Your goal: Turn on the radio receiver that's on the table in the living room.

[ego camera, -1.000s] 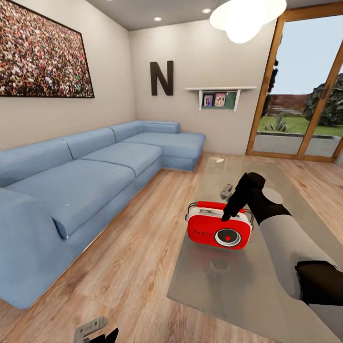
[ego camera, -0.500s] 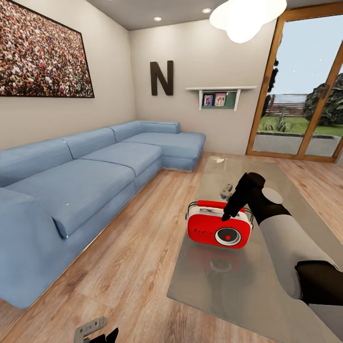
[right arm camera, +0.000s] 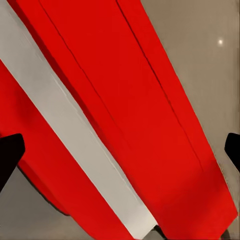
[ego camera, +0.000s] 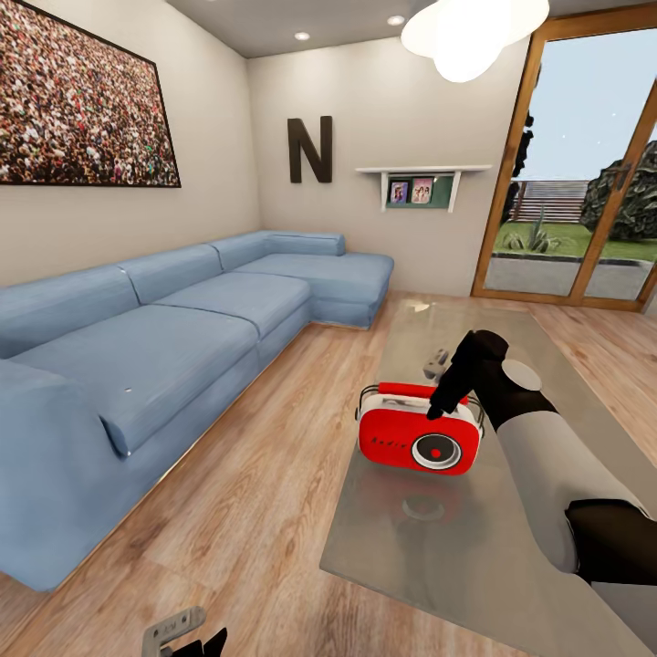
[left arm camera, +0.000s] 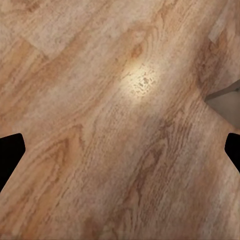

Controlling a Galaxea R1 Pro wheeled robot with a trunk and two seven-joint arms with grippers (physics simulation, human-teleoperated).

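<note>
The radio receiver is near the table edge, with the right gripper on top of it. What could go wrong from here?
1. The radio receiver stands close to the table's edge beside the floor; a sideways push by the right gripper could slide it off.
2. Pressing down off-centre near the handle could tip the radio instead of switching it on.

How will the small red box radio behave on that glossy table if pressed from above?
The small red box radio looks rigid, so it likely won't flex. Its flat base suggests it won't roll. The glossy grey-beige table probably lets it slide under an off-centre push from the right gripper.
</note>
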